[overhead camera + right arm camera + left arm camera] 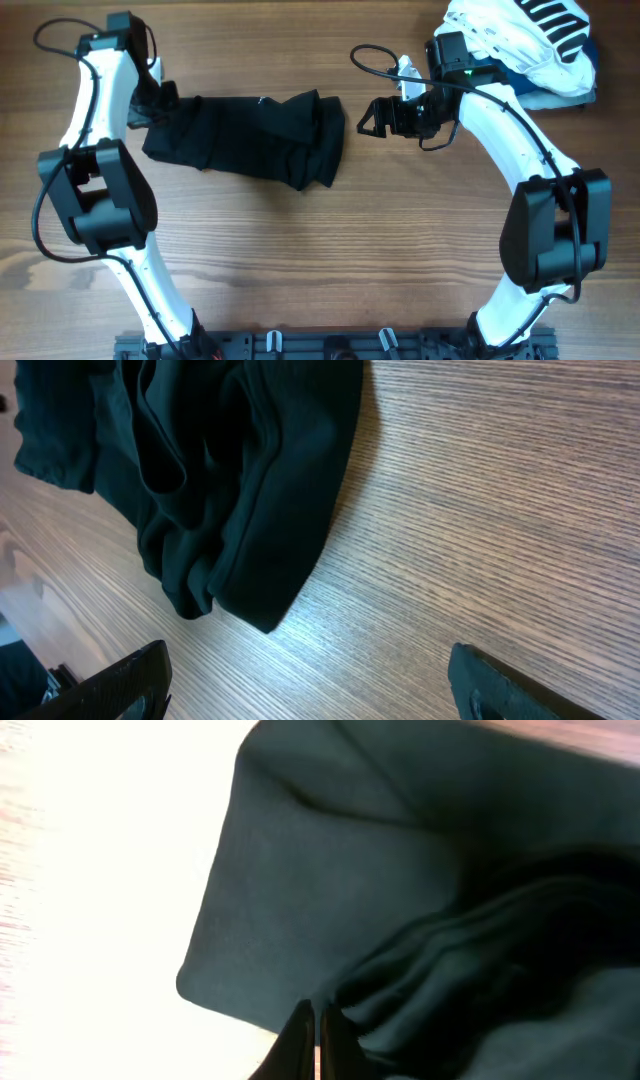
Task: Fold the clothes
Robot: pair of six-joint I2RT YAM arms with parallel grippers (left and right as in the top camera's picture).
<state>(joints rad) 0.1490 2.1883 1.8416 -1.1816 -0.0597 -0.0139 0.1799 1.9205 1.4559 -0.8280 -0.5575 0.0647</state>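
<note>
The black garment [250,135] lies bunched in a long strip across the wooden table, with a small white mark on its far edge. My left gripper [152,112] is at its left end. In the left wrist view the fingers [316,1035] are pressed together at the cloth's edge, and folds of the black garment [330,870] run into the tips. My right gripper [372,116] is open and empty, just right of the garment's right end and not touching it. In the right wrist view the black garment [250,480] lies ahead of the spread fingers [310,690].
A white garment with black stripes [530,40] lies on a blue folded garment [588,82] at the back right corner, behind my right arm. Bare wood table [330,260] stretches in front of the black garment.
</note>
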